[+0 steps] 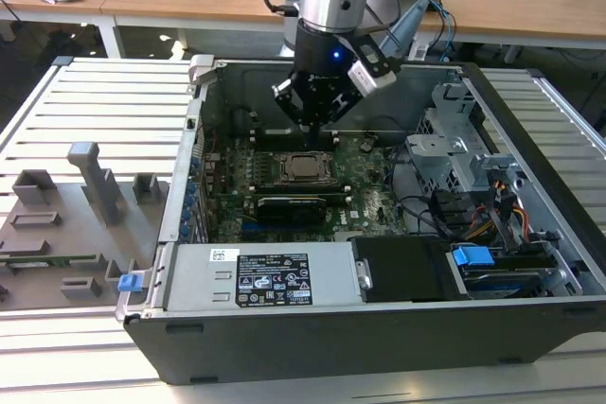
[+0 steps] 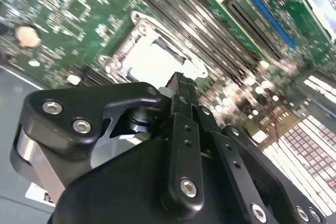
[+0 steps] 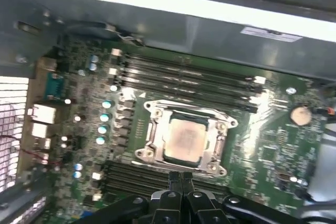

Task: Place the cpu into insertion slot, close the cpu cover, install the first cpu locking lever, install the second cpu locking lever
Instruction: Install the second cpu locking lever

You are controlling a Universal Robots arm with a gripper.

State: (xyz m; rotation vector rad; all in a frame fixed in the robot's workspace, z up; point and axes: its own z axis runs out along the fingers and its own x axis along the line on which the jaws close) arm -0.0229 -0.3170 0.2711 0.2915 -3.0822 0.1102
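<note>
**Now: CPU seated, cover down, claw closed above the socket**

From my remote station I log the gripper (image 1: 316, 122) hanging inside the open computer case (image 1: 530, 101), just above the motherboard (image 1: 374, 191) and on the far side of the socket in the exterior view. In the first wrist view the fingertips (image 3: 181, 178) sit pressed together with no gap between them, and they carry nothing; the second wrist view shows the same closed pair (image 2: 181, 85) meeting in a single black edge.

The cpu (image 3: 184, 141) lies flat in its slot, dull metal top facing up. The cpu cover (image 3: 149, 129) is folded down around it, its silvery frame bordering the chip on all sides, the chip showing through the square window. In the exterior view the chip (image 1: 303, 166) sits near the board's middle, a little below the claw.

I cannot tell how the locking levers stand.

Rows of memory slots (image 3: 189, 74) run along both sides of the socket. A coin cell battery (image 3: 300, 115) sits on the board, apart from the socket. A grey fixture tray (image 1: 66, 205) rests on the table at the exterior view's left, outside the case.
</note>
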